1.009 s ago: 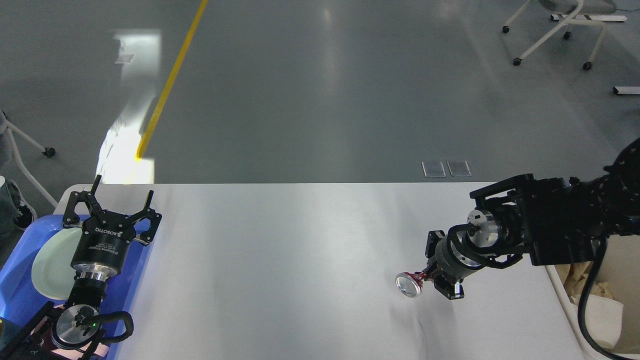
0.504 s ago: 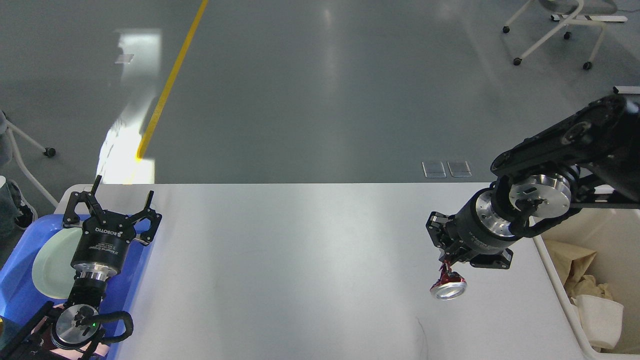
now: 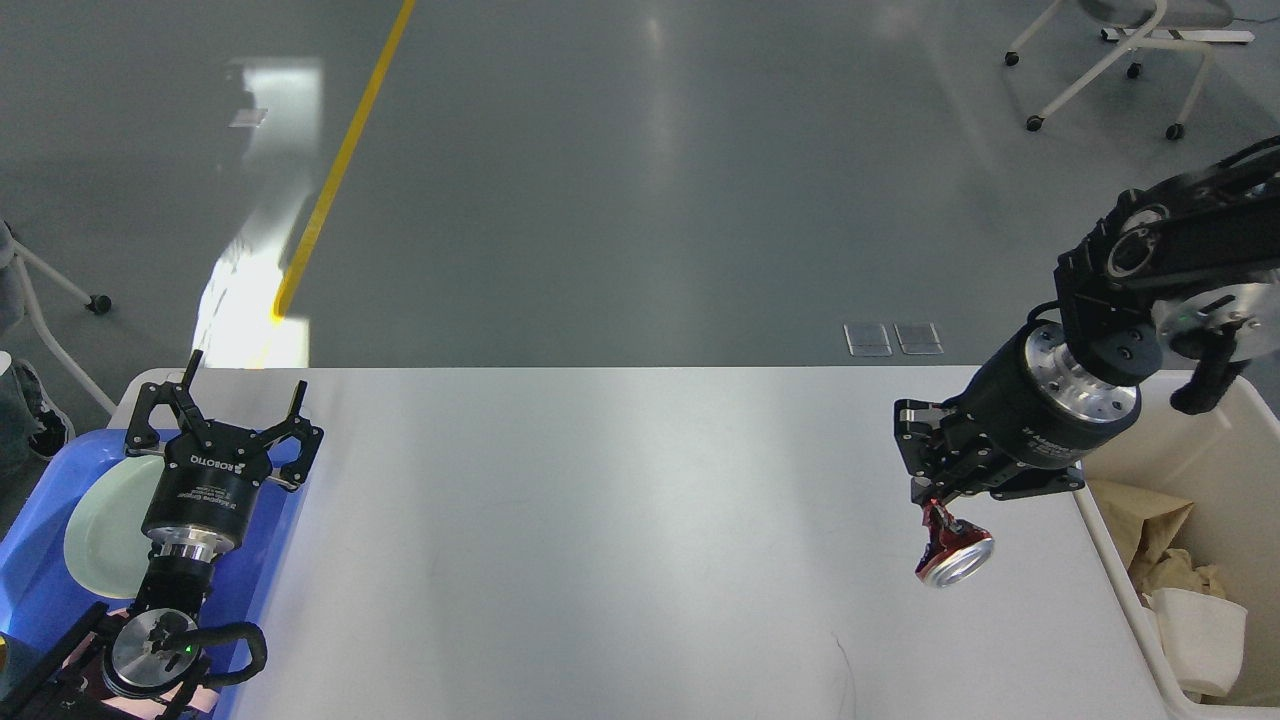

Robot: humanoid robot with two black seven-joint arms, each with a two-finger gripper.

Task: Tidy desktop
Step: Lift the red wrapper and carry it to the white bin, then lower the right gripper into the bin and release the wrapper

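Across the lower half of the view lies the desktop (image 3: 620, 520), white and faintly glossy, with grey floor (image 3: 620, 200) beyond its far edge; over its right part the right gripper (image 3: 932, 492) points down and pinches a crushed red can (image 3: 950, 552) by its upper end, so the can hangs tilted, its silver end turned toward the camera, clear of the surface as far as I can tell; just right of the desktop stands a cream bin (image 3: 1215, 440) holding crumpled brown paper (image 3: 1150, 515) and a white cup (image 3: 1195, 640); at the left end the left gripper (image 3: 222, 405) hovers with its fingers spread wide and nothing between them, above a blue tray (image 3: 40, 590) that carries a pale green plate (image 3: 100, 530); on the floor a yellow line (image 3: 340, 160) runs away from the table; white chair legs on castors (image 3: 1100, 70) show at the top right.
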